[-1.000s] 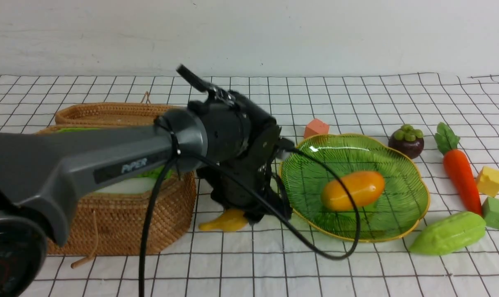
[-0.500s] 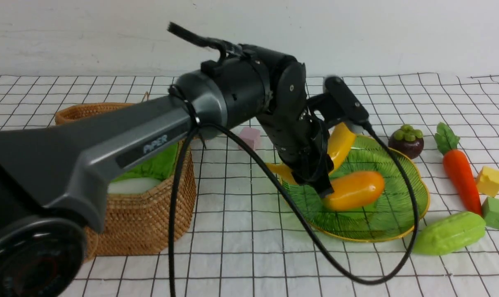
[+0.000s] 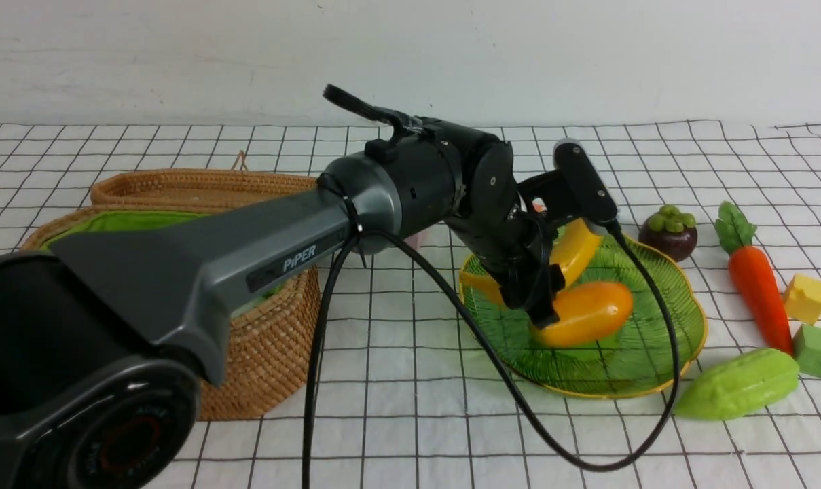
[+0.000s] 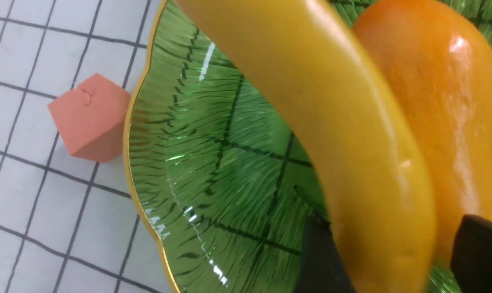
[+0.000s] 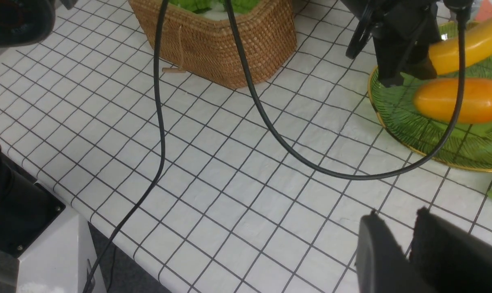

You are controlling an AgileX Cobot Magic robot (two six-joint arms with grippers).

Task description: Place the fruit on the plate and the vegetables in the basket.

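Plainly, with twelve o'clock taken as the far wall in the front view, the left gripper (image 3: 542, 299) hung over the nine o'clock side of the plate (image 3: 627, 373), its jaws either side of the banana (image 3: 573, 248). In the left wrist view they stood slightly wider than the fruit: one finger (image 4: 317, 260) lay against it and a thin gap showed before the other finger. The banana sat tilted, its high end toward twelve o'clock, its low end out over the plate's rim, close above the mango (image 3: 587, 312); whether the two touched could not be told. The mango lay in the middle of the plate. The mangosteen (image 3: 668, 231) stood on the checked cloth (image 3: 396, 421) just off the plate at one o'clock. The carrot (image 3: 756, 285) lay at three o'clock, leaves toward the wall, and the gourd (image 3: 736, 384) lay at four o'clock, near the rim. A yellow cube (image 3: 805, 297) and a green cube (image 3: 817, 350) sat beyond the carrot, and a salmon cube (image 4: 89, 118) rested just beside the rim. The basket (image 3: 267, 353) stood well apart at nine o'clock, with a flat wicker lid (image 3: 179, 187) behind it. The right gripper (image 5: 398, 215) hovered over bare cloth at the near edge, its jaws partly open and holding nothing.
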